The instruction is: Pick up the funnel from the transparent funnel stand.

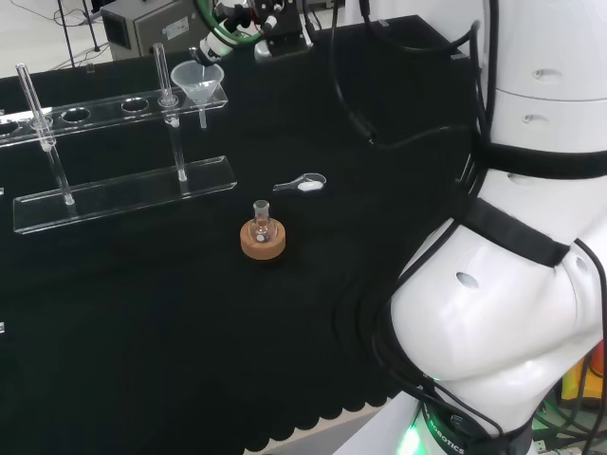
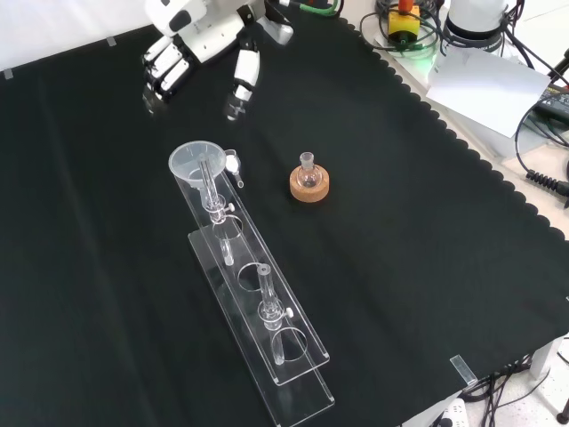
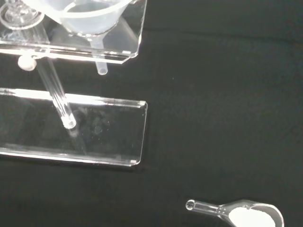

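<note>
Above stand (image 2: 267,356) end, funnel (image 2: 193,163), hand (image 2: 191,40) apart

In the head view the funnel stand (image 1: 123,194) runs off the left edge, so its far end is cut away. The robot hand (image 1: 220,40) sits small at the top behind the funnel (image 1: 198,83), and its fingers cannot be made out there. In the wrist view the funnel (image 3: 90,19) is cut by the picture's edge, leaving just its lower bowl and spout, and the spoon (image 3: 236,213) is clipped at its bowl. In the front view the small flask (image 2: 308,174) on the cork ring (image 2: 309,188) is too small to show its contents.
</note>
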You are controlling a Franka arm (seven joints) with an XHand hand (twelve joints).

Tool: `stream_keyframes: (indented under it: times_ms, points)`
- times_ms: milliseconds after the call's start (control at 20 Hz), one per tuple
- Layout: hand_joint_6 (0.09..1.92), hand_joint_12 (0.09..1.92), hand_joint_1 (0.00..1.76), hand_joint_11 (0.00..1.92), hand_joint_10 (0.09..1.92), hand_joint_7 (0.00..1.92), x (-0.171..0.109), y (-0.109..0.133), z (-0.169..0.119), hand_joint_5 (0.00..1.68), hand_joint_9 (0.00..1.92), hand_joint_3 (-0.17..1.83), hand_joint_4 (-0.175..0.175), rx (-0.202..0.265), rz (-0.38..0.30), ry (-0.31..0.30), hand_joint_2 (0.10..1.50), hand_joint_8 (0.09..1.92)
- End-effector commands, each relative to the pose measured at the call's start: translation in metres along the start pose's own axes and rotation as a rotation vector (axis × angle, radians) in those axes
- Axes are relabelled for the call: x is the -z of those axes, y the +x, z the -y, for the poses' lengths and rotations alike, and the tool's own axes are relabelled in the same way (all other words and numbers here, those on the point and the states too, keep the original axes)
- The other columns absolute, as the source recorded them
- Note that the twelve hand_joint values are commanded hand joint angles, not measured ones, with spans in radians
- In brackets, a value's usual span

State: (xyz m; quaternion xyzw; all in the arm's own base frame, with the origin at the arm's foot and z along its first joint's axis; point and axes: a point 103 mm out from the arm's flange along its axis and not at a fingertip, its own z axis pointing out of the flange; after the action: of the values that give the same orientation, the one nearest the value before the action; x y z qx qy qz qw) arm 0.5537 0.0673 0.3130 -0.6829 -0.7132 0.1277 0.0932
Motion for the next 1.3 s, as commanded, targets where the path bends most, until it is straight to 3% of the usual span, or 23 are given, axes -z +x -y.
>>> stream_keyframes:
  times_ms: [50,300,500,650,1300]
  points:
    - [0.09,1.47,0.49,0.10,0.75,0.01,-0.005,0.017,-0.010,0.17,0.26,0.22,-0.045,0.030,0.047,0.088,0.83,0.69]
    - [0.09,1.48,0.56,0.15,0.79,0.00,-0.001,0.022,-0.016,0.13,0.27,0.24,-0.064,0.049,0.068,0.138,0.78,0.68]
    - [0.09,1.49,0.61,0.22,0.85,0.00,0.000,0.029,-0.019,0.08,0.22,0.37,-0.063,0.056,0.098,0.187,0.69,0.52]
    - [0.09,1.49,0.63,0.27,0.87,0.00,0.000,0.034,-0.021,0.07,0.22,0.44,-0.062,0.064,0.110,0.209,0.65,0.51]
    - [0.09,1.47,0.63,0.34,0.87,0.00,-0.007,0.038,-0.030,0.01,0.20,0.49,-0.063,0.055,0.117,0.188,0.61,0.48]
